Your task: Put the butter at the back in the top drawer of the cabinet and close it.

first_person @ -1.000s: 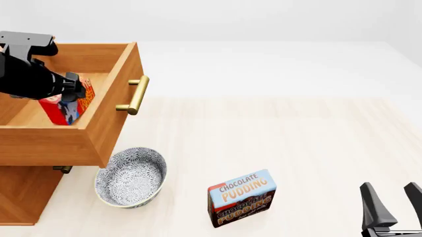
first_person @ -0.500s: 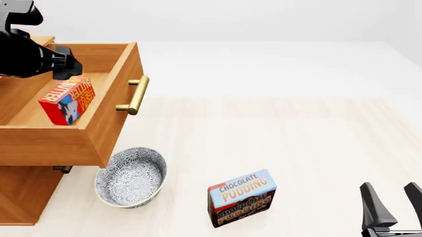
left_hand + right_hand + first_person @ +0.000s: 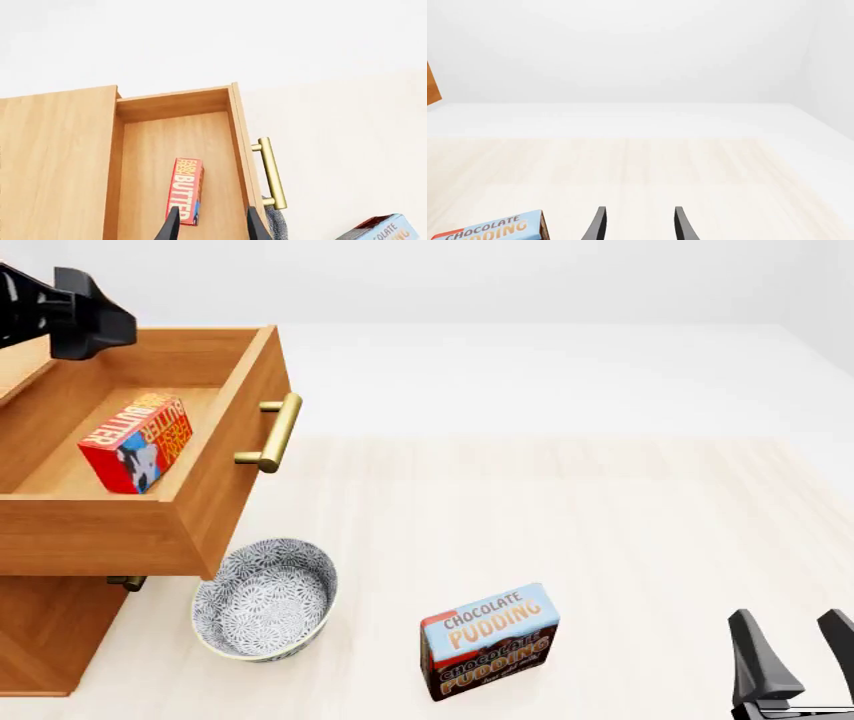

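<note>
Beside the cabinet (image 3: 54, 630), patterned bowl (image 3: 263, 600)

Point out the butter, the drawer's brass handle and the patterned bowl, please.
butter (image 3: 135, 440): front view, on its lettered top face.
brass handle (image 3: 276, 432): front view, middle of the bar.
patterned bowl (image 3: 262, 602): front view, on its inner wall.
</note>
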